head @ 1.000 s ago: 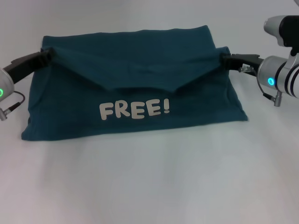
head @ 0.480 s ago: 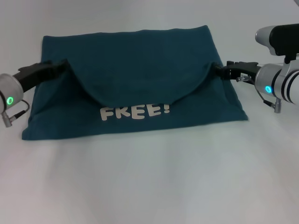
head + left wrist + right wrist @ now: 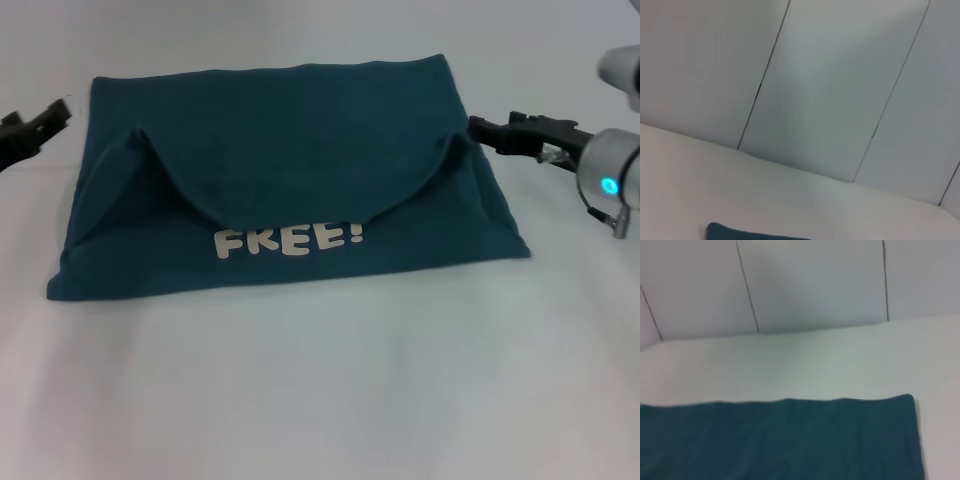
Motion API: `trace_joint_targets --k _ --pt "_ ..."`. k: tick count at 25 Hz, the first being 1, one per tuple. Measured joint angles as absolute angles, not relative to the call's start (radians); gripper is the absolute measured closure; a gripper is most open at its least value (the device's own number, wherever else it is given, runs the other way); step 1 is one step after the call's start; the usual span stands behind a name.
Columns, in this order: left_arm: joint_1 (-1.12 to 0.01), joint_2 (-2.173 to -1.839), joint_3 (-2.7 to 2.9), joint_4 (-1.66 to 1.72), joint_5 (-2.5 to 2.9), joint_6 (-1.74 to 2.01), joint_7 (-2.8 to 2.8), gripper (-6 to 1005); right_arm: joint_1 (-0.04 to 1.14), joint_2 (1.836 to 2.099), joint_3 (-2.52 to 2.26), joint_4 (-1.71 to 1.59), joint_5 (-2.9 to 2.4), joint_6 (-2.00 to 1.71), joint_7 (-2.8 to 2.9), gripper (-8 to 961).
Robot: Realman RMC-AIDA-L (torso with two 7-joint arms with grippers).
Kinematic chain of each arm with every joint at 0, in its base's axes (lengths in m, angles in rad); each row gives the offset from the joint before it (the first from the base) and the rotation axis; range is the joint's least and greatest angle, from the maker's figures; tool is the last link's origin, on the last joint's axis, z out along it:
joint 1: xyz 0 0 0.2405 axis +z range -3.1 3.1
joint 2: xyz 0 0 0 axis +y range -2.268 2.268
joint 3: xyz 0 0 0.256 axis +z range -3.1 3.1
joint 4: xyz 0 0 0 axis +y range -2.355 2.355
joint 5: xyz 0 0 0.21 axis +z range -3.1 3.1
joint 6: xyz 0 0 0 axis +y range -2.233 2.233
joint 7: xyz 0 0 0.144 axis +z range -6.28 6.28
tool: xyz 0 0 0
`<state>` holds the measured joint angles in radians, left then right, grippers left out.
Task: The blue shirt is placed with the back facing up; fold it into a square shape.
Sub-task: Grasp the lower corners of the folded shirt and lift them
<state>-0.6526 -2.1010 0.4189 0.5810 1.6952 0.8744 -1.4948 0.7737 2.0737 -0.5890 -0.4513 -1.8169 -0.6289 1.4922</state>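
blue shirt (image 3: 290, 180) lying folded on white counter (image 3: 320, 390), "free!" lettering partly covered. left pincer (image 3: 45, 118) and right pincer (image 3: 487, 130) both hanging apart, off the cloth edges.

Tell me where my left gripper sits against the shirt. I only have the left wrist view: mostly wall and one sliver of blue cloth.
Observer: The left gripper is out past the blue shirt's left edge, apart from it.
Operator: And the right one?
Observer: The right gripper is close by the shirt's right edge; I cannot tell whether it touches.
Operator: How does the fold lie?
Observer: The flap curves down over the top of the white lettering.
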Motion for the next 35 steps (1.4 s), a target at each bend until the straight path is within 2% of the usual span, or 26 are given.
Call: trace_joint_targets --k 6,11,19,29,35 --pt "-0.585 -2.09 0.42 0.614 1.719 0.958 -1.563 211 0.692 2.058 -0.588 -0.493 -1.796 -0.746 1.542 237" --pt "-0.56 -2.09 0.42 0.637 1.798 0.972 -1.602 167 0.655 2.026 -0.596 -0.501 -1.8 -0.832 1.632 48" --pt "-0.542 -2.095 0.42 0.659 1.896 0.979 -1.627 116 0.635 1.979 -0.612 -0.502 -1.894 -0.934 1.787 55" --pt "-0.52 -2.108 0.423 0.678 2.07 1.006 -1.644 120 0.674 1.896 -0.647 -0.53 -2.144 -1.078 2.134 64" --pt "-0.488 -2.12 0.422 0.719 2.081 1.062 -1.646 122 0.692 1.884 -0.647 -0.531 -2.261 -1.118 2.244 64"
